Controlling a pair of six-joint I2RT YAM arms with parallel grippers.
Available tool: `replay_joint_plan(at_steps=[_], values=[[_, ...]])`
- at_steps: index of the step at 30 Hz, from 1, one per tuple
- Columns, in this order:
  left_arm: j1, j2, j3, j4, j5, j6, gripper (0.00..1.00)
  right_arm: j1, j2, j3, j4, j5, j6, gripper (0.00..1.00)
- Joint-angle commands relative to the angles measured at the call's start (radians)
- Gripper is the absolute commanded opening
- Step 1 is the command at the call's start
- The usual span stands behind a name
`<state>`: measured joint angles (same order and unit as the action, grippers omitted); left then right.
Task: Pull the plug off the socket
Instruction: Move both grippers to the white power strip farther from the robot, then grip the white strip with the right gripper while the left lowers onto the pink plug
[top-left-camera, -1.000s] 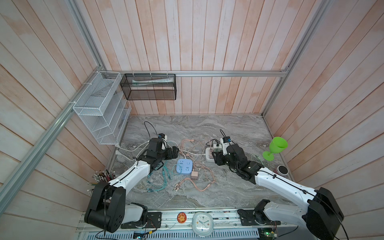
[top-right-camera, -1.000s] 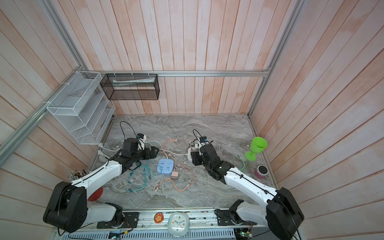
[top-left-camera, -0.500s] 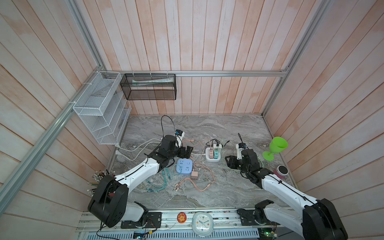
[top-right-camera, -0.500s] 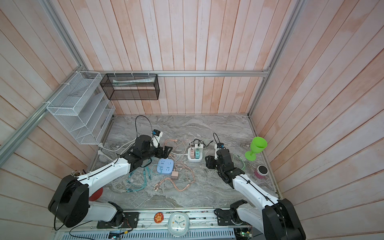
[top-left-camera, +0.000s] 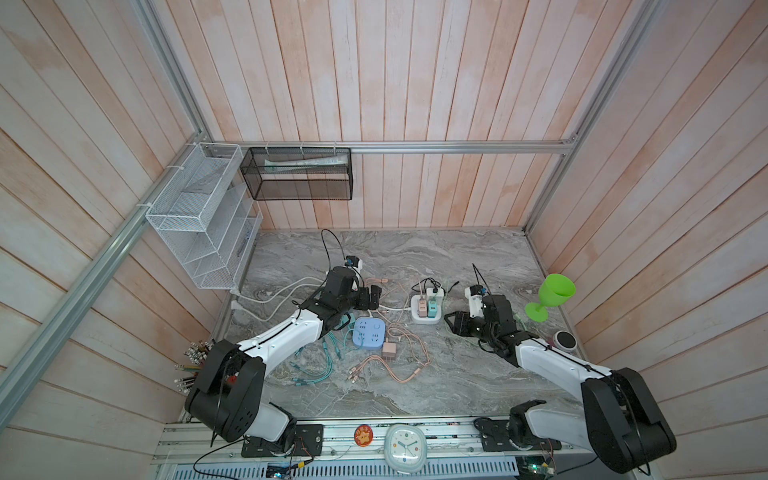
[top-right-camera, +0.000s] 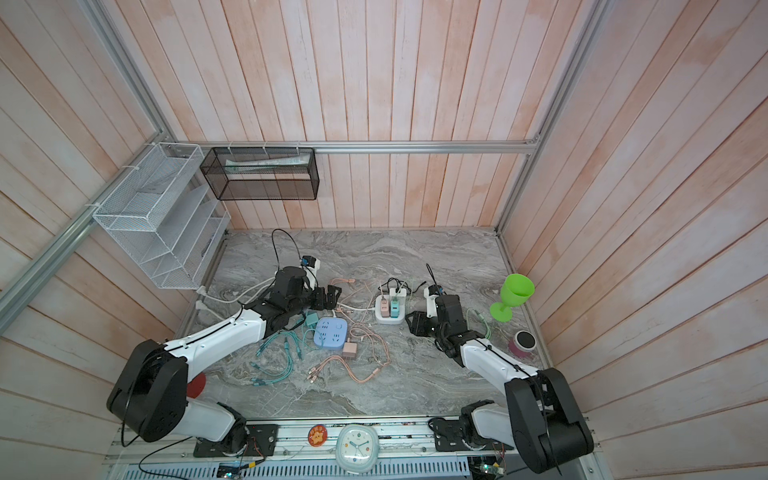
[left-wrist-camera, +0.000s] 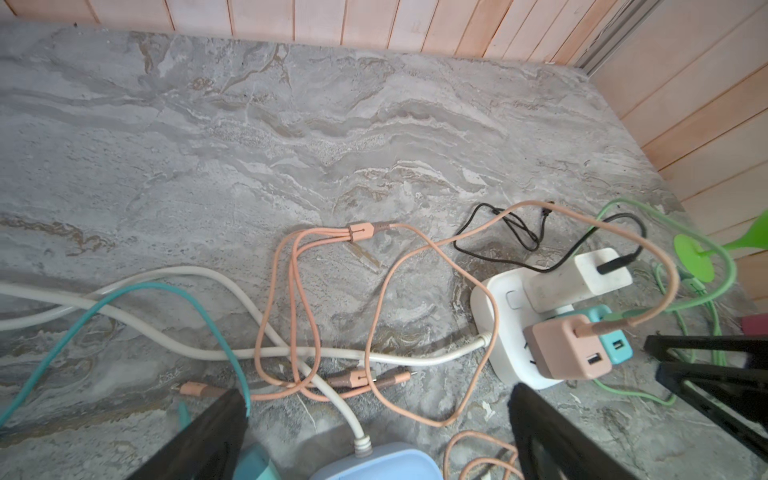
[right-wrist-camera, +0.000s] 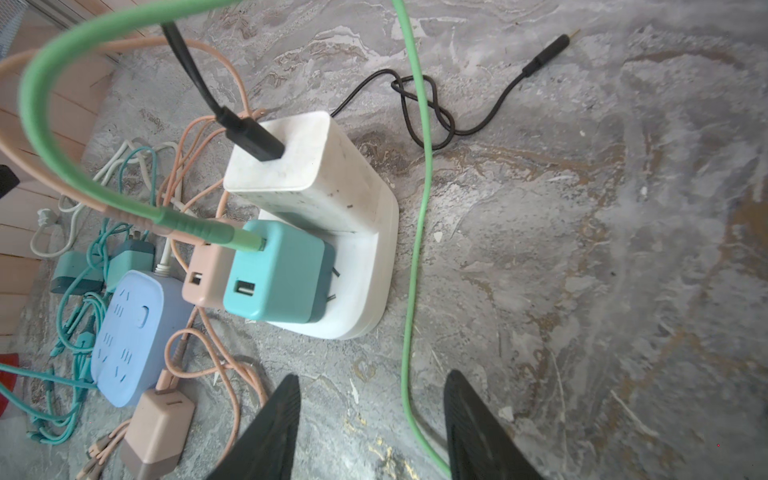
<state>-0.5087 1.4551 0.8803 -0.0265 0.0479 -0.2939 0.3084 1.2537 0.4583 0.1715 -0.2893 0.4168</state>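
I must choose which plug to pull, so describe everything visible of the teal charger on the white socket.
The teal charger is a small rounded plastic cube with a darker teal back. It stands plugged into the white socket, and two empty slots show beside it. A green cable is plugged into one port; the other USB port is free. Its side touches the pink charger, and the white charger shares the socket. The open right gripper is apart from it.

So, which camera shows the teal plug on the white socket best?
The right wrist view: the teal plug sits large in the middle, with two empty slots visible beside it in the white socket. The left wrist view shows only a corner of it behind the pink plug. In both top views the teal plug is tiny.
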Motion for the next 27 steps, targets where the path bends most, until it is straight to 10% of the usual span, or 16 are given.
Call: replay_joint_plan(at_steps=[1, 12, 27], values=[[-0.049, -0.028, 0.008, 0.044, 0.032, 0.101, 1.0, -0.005, 0.012, 0.022, 0.07, -0.081, -0.029, 0.54], [-0.12, 0.149, 0.066, 0.142, 0.307, 0.346, 0.91, -0.009, 0.08, 0.075, 0.09, -0.149, -0.004, 0.54], [-0.21, 0.421, 0.321, 0.032, 0.362, 0.43, 0.73, -0.034, 0.181, 0.134, 0.064, -0.195, 0.005, 0.52]])
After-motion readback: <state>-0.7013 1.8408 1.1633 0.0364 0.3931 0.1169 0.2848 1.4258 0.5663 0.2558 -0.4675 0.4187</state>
